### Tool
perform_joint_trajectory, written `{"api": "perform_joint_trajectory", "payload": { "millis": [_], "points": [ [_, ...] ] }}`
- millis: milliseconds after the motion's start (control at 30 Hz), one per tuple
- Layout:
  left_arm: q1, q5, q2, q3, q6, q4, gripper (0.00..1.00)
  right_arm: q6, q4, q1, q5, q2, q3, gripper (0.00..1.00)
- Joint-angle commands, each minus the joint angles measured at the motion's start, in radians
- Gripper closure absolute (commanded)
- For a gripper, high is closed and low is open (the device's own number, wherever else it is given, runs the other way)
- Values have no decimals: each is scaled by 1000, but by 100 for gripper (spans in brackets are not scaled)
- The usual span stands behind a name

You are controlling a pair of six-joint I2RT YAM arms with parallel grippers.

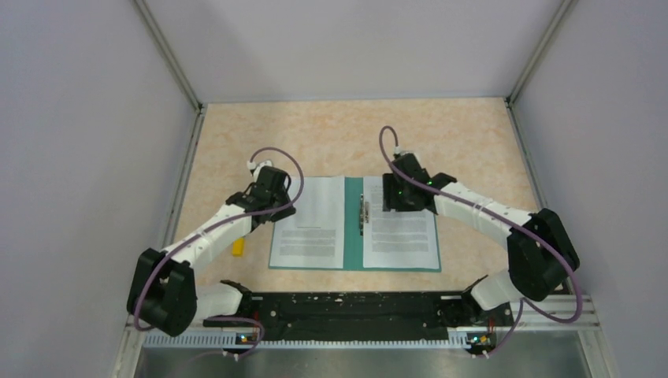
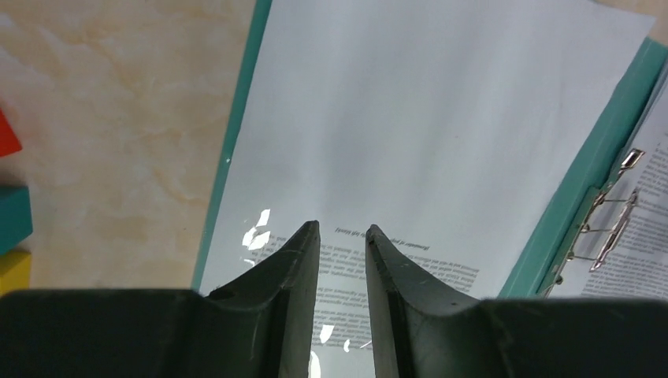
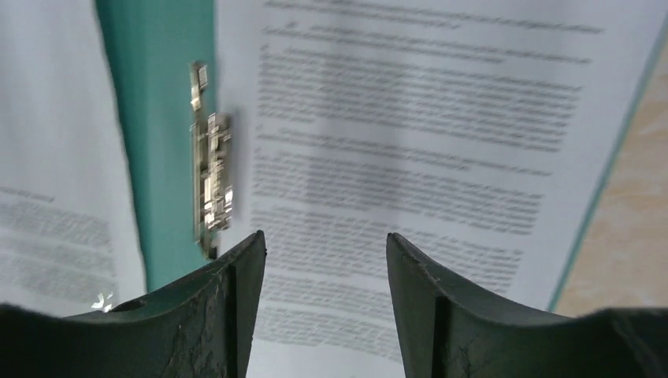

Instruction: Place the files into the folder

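The teal-green folder lies open and flat on the table. One printed file sheet lies on its left half and another on its right half, with the metal fastener on the spine between them. My left gripper hovers over the left sheet, jaws a narrow gap apart and empty. My right gripper hovers over the top of the right sheet, jaws open wide and empty. The fastener shows in both wrist views.
A small yellow block lies left of the folder under my left arm. The left wrist view shows red, teal and yellow blocks at its left edge. Grey walls enclose the beige table.
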Motion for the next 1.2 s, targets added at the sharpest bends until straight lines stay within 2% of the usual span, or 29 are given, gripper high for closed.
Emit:
{"api": "perform_joint_trajectory", "payload": {
  "millis": [0,167,300,867,1167],
  "points": [
    [27,52,-127,-110,-22,22,67,168,7,176,109,51,78,47],
    [36,70,-209,-155,-28,3,67,226,9,262,195,185,155,63],
    [35,63,-242,-152,-16,-27,67,235,19,274,224,241,188,70],
    [41,80,-260,-145,4,-42,68,255,56,285,205,289,205,73],
    [51,87,-254,-143,7,-43,68,261,64,292,205,313,205,82]
  ]
}}
